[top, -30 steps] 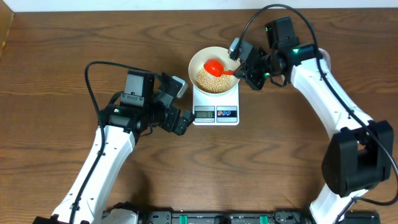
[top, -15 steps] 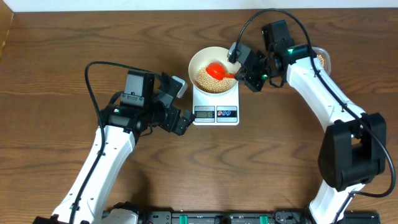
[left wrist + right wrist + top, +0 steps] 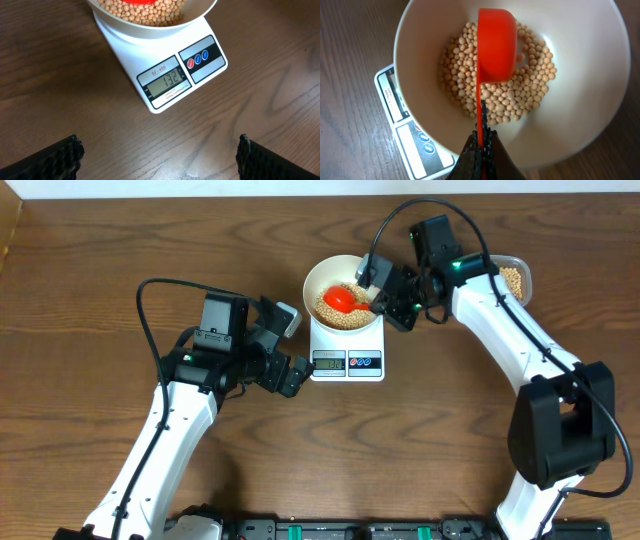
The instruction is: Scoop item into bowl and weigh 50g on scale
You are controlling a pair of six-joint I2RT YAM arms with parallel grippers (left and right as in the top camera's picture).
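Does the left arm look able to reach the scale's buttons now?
Probably yes: the left hand is open facing the scale, with only bare table between it and the buttons.

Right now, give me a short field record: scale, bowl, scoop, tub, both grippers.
scale: display reads 132
bowl: on the scale, holds beans
scoop: red, over the beans
right gripper: shut on the scoop's handle
left gripper: open, empty, left of the scale
tub: beside the right arm, beans inside
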